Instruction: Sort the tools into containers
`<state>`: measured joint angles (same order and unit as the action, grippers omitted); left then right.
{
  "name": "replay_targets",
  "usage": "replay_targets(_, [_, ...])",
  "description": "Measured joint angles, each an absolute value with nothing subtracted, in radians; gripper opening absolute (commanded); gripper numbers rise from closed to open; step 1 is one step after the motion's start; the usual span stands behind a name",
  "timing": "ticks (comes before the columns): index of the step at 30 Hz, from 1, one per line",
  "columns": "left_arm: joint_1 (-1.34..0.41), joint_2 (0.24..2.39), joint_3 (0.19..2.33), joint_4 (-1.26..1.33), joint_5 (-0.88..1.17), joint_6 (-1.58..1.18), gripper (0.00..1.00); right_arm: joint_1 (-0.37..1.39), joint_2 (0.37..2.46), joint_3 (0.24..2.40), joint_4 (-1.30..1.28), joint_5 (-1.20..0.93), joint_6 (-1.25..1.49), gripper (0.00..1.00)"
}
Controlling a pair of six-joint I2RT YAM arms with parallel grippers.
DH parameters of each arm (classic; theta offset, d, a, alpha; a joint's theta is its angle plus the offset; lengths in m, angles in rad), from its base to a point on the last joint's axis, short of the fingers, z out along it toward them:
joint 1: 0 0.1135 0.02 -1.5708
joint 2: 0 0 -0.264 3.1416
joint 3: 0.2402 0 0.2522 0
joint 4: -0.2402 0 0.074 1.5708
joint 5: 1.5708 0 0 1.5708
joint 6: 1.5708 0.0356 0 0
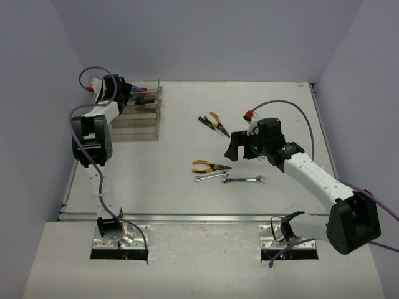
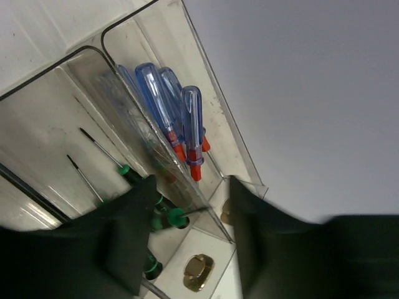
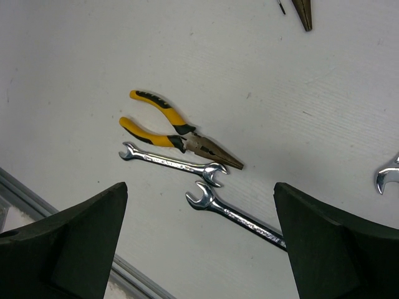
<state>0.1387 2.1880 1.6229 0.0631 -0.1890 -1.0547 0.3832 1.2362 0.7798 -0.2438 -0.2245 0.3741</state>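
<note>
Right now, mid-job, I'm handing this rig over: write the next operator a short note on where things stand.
Left gripper: open over the containers, gripping nothing.
Right gripper: open, empty, above the wrenches.
Done: blue screwdrivers in one bin, black-green screwdrivers in the next.
Left: near pliers and wrenches on the table; far pliers with a slim dark tool beside them. None binned yet.
</note>
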Motion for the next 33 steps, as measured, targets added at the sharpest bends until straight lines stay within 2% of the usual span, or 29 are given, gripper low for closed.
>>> replay_targets(2, [0.139,2.187,1.61,0.069,-0.194,-1.057,0.82,0.383,1.238,0.78,-0.244,-0.219,0.368,0.99])
replay_targets(8, [0.139,2.159,1.562,0.062,-0.217,-1.074,0.91,0.383,1.261,0.785,-0.249,-0.215,0.363,0.99])
replay_targets(10, [0.139,2.125,1.528,0.056,-0.226,-1.08,1.0,0.383,1.273,0.792,-0.248,-0.211,0.361,0.99])
replay_targets(13, [0.139,2.06,1.495,0.004,-0.235,-1.082,1.0,0.383,1.338,0.846,-0.256,-0.209,0.345,0.97])
replay_targets(15, [0.139,2.011,1.492,-0.042,-0.228,-1.072,1.0,0.383,1.418,0.919,-0.273,-0.214,0.324,0.83])
replay_targets(16, [0.139,1.977,1.487,-0.066,-0.22,-1.063,1.0,0.384,1.47,0.965,-0.278,-0.213,0.312,0.67])
replay_targets(17, [0.139,1.938,1.476,-0.081,-0.204,-1.052,1.0,0.386,1.525,1.019,-0.291,-0.209,0.299,0.6])
replay_targets(20, [0.136,1.787,1.412,-0.1,-0.141,-1.018,1.0,0.396,1.688,1.172,-0.314,-0.192,0.257,0.48])
replay_targets(23, [0.124,1.584,1.266,-0.074,-0.065,-0.975,1.0,0.418,1.849,1.35,-0.359,-0.148,0.202,0.42])
replay_targets(27, [0.072,1.313,1.015,-0.035,0.018,-0.917,1.0,0.441,2.056,1.578,-0.392,-0.109,0.149,0.4])
replay_targets(33, [0.032,1.211,0.855,-0.069,0.109,-0.847,1.0,0.449,2.226,1.725,-0.459,-0.081,0.107,0.39])
